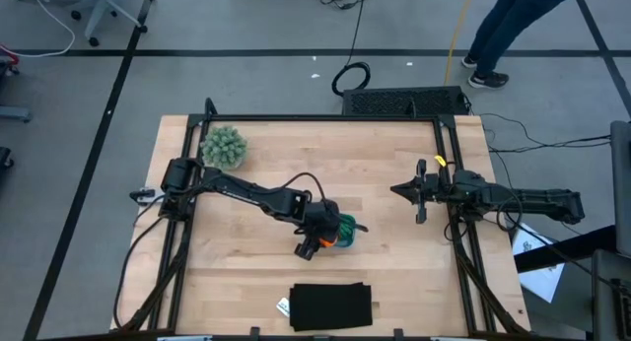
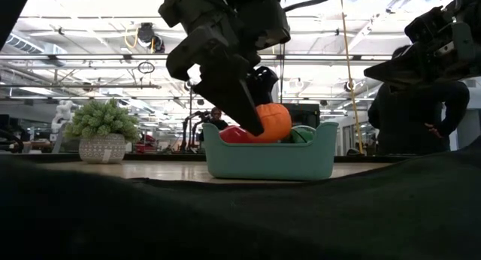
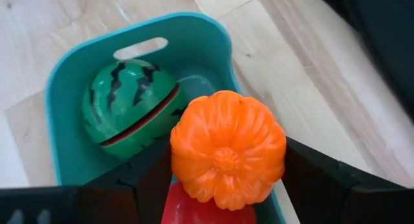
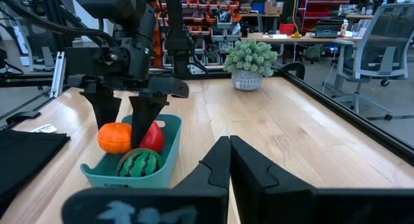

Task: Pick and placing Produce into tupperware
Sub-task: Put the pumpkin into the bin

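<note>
My left gripper (image 3: pixel 226 160) hangs over the teal tupperware tub (image 3: pixel 61 88), shut on the orange ribbed ball (image 3: pixel 226 130). The watermelon-striped ball (image 3: pixel 129 101) and the red ball (image 3: pixel 207 208) lie inside the tub. The low view shows the tub (image 2: pixel 270 161) standing on the table with the orange ball (image 2: pixel 274 121) at rim height above the red ball (image 2: pixel 234 134). My right gripper (image 4: pixel 229 156) is shut and waits by the table's right edge (image 1: pixel 399 190), well away from the tub (image 1: pixel 347 230). My left gripper pinches the orange ball between its two fingers (image 3: pixel 150 180), one on each side at the ball's middle (image 3: pixel 182 160). The fingers (image 4: pixel 145 114) come from above, pointing down. The ball hangs over one long side of the tub, close above the red ball; I cannot tell whether they touch.
A fuzzy pale-green plant in a pot (image 1: pixel 224 146) stands near the table's far left corner. A flat black rectangle (image 1: pixel 330 306) lies at the near edge. A person (image 1: pixel 513 26) stands on the floor beyond the far right corner. Bare wood lies between the tub and the right arm.
</note>
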`<action>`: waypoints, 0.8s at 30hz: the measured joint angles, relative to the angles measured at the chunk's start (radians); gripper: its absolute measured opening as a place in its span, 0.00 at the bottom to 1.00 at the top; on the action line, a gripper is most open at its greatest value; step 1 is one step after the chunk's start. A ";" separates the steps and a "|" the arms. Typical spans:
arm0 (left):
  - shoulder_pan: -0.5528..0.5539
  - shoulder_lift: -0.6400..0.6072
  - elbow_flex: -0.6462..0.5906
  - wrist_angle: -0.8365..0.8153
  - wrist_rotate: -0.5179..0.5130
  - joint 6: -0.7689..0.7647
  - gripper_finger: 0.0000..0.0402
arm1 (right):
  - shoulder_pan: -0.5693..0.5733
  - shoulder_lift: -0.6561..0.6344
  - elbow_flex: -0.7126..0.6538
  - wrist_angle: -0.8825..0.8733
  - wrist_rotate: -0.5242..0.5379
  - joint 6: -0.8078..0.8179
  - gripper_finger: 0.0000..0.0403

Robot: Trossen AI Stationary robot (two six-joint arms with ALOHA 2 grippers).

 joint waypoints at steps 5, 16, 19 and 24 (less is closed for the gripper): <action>0.005 0.000 0.000 0.007 0.022 -0.010 0.63 | 0.000 0.000 0.000 0.000 0.000 0.000 0.00; 0.000 0.000 0.000 0.002 -0.039 0.105 0.63 | 0.000 0.000 0.000 0.000 0.000 -0.004 0.00; -0.007 0.013 -0.003 0.012 -0.037 0.151 0.63 | 0.000 0.000 0.000 0.000 0.000 -0.005 0.00; -0.020 0.049 -0.002 0.024 -0.057 0.208 0.63 | 0.000 0.001 0.000 0.000 0.001 -0.014 0.00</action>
